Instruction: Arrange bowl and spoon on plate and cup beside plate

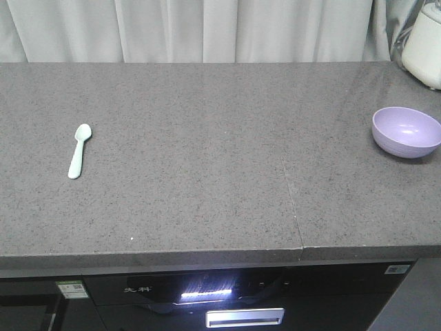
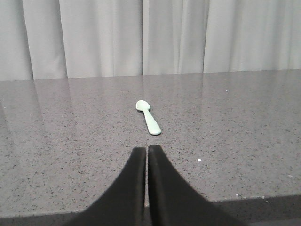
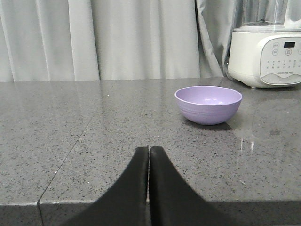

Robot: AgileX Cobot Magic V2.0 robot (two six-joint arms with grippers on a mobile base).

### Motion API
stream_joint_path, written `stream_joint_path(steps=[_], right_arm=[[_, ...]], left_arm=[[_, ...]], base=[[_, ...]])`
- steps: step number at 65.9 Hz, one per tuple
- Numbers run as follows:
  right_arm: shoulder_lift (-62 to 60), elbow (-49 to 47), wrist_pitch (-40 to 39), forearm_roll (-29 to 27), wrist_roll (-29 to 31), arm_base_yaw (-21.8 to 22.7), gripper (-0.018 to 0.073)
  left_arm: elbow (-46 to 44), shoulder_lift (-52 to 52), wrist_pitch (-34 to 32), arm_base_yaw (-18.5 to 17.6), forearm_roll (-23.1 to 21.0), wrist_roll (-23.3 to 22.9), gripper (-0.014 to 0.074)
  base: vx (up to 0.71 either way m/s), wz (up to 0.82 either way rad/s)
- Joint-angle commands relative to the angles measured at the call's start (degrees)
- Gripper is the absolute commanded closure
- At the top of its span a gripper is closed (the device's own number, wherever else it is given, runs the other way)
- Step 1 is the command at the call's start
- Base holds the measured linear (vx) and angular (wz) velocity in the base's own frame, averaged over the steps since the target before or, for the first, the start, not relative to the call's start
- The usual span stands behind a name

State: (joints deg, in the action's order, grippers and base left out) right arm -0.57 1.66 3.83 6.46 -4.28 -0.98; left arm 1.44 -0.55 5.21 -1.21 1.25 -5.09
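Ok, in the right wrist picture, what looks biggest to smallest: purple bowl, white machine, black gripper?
1. right gripper and white machine: about alike; gripper is nearest the camera, machine cut off.
2. bowl.

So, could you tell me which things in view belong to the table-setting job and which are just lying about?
Belong to the job: spoon, lying at the left; bowl, upright at the right. No plate or cup shows in any view.
Just lying about: white kitchen appliance behind the bowl.
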Motion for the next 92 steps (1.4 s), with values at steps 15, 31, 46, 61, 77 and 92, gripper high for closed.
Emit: stream_joint_path(steps=[15, 31, 46, 61, 77, 92], right_arm=[[-0.7, 0.9, -4.4, 0.3, 0.2, -0.1, 0.0564], [-0.7, 0.9, -4.4, 0.3, 0.2, -0.1, 0.0564], [-0.7, 0.9, -4.4, 0.3, 0.2, -0.1, 0.0564], [-0.7, 0.9, -4.4, 0.3, 0.2, -0.1, 0.0564], [-0.7, 0.9, -4.4, 0.3, 0.2, -0.1, 0.0564], [-0.7, 0.9, -4.4, 0.3, 0.2, -0.1, 0.0564]], left_arm=[[1.7, 1.0, -4.5, 0.0, -0.1, -0.4, 0.0602], [1.7, 1.0, -4.5, 0.0, -0.1, -0.4, 0.0602], [1.7, 1.0, -4.5, 0.0, -0.1, -0.4, 0.0602], [1.7, 1.0, -4.5, 0.0, -0.1, -0.4, 0.0602], [1.7, 1.0, -4.5, 0.0, -0.1, -0.4, 0.0602], [1.7, 1.0, -4.5, 0.0, -0.1, -0.4, 0.0602]], base=[[0.03, -0.01], [0.03, -0.01], [0.03, -0.01], [0.02, 0.0], [0.02, 0.0], [0.02, 0.0]])
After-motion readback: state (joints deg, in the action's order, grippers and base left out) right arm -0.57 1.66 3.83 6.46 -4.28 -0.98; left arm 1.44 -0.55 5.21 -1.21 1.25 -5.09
